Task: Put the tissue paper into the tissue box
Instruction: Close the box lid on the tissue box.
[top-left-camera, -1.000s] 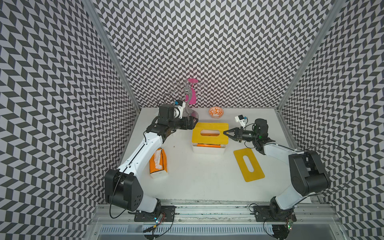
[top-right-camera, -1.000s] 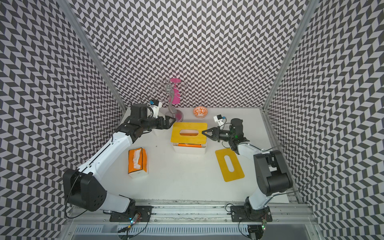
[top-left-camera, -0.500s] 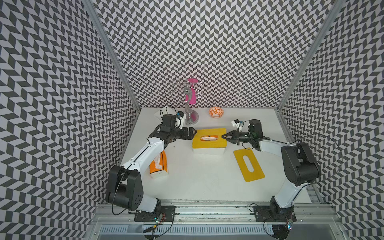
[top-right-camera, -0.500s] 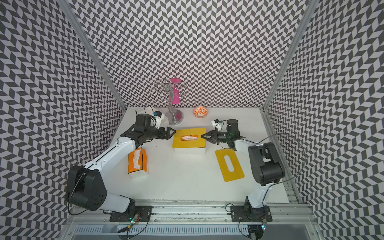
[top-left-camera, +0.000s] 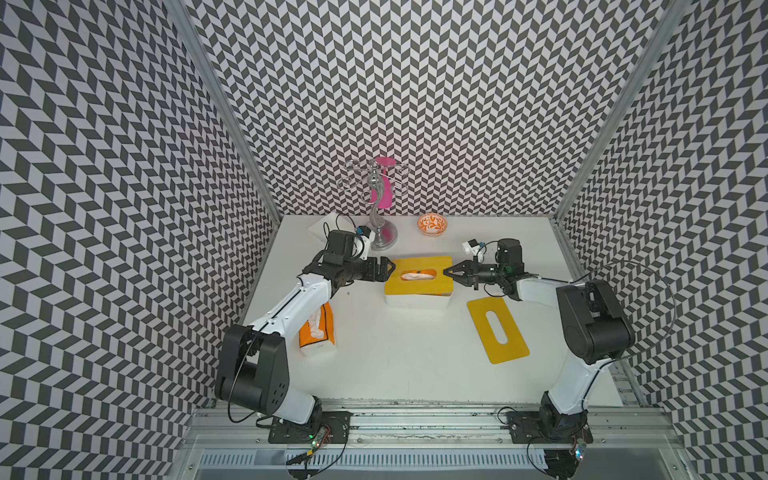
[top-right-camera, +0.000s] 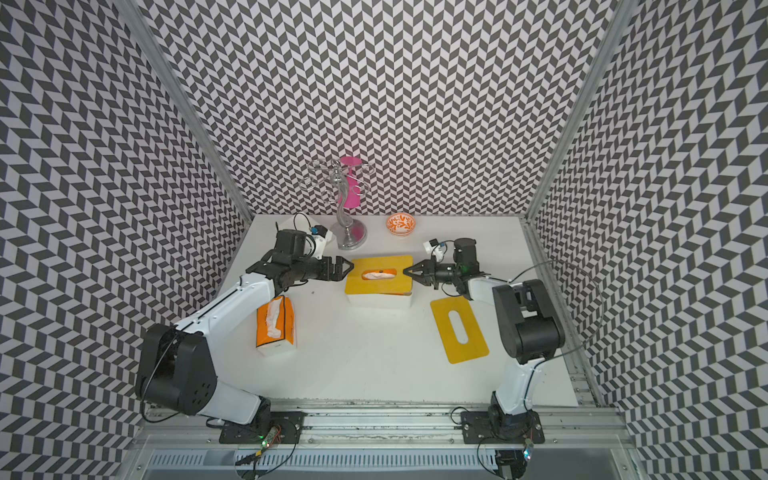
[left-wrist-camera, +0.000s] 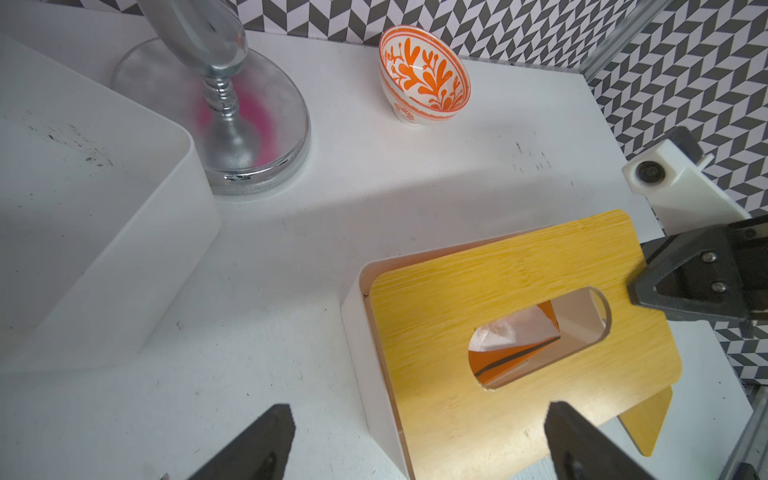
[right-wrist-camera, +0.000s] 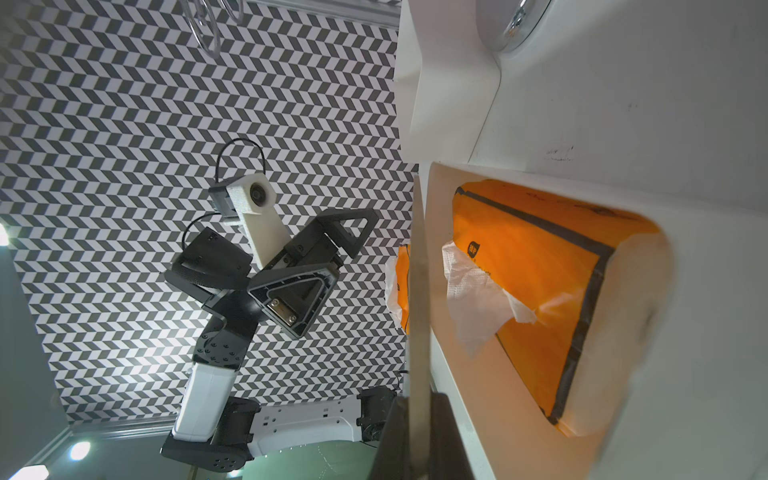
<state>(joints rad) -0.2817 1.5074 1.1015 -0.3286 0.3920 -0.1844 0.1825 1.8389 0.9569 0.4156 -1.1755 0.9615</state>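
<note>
although the white tabletop (top-left-camera: 415, 365) carries several things, the work sits between the two arms. the tissue box (top-left-camera: 415, 300), the biggest task piece, stands between them with one short end toward each. its yellow lid (top-left-camera: 399, 286) lies over it, turned a little against the box walls and not sunk flush. the right end effector (top-left-camera: 446, 272) is clenched on the lid's short edge; in the right wrist view the thin plank runs in between its jaws. the left end effector (top-left-camera: 387, 270) is released, jaws wide, just beside the opposite end of the lid without touching it. a spare lid (top-left-camera: 509, 351) lies flat on the tabletop near the right end effector, toward its arm's base. a second pack (top-left-camera: 318, 332) lies beside the left arm, well behind the left end effector.

the orange tissue pack (left-wrist-camera: 511, 361) is already inside the box, seen through the lid's slot, and a white sheet (right-wrist-camera: 478, 299) pokes up from it.

by my reading the main step is done. what is left is to square the lid, press it home and let go. whether the second pack also needs boxing, i cannot tell.
</note>
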